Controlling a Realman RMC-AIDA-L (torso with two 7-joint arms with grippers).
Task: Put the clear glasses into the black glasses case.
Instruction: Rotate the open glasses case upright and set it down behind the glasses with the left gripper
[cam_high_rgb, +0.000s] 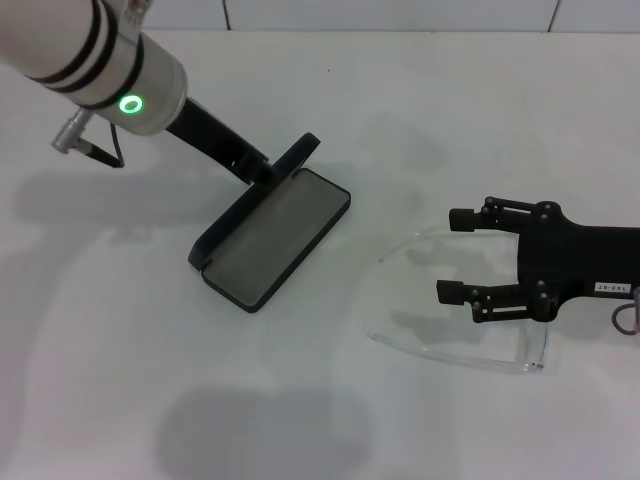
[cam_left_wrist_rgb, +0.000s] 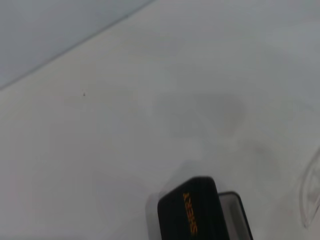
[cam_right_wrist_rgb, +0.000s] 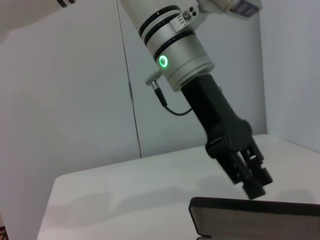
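The black glasses case (cam_high_rgb: 270, 235) lies open on the bench (cam_high_rgb: 100, 350), its lid held up by the left gripper (cam_high_rgb: 268, 170), jaws opening at the lid edge. The right gripper (cam_high_rgb: 455, 255) hovers, jaws apart, over the clear glasses (cam_high_rgb: 450, 345), well right of the case. The thin, slippery frame may skid or twist out of a shallow pinch.
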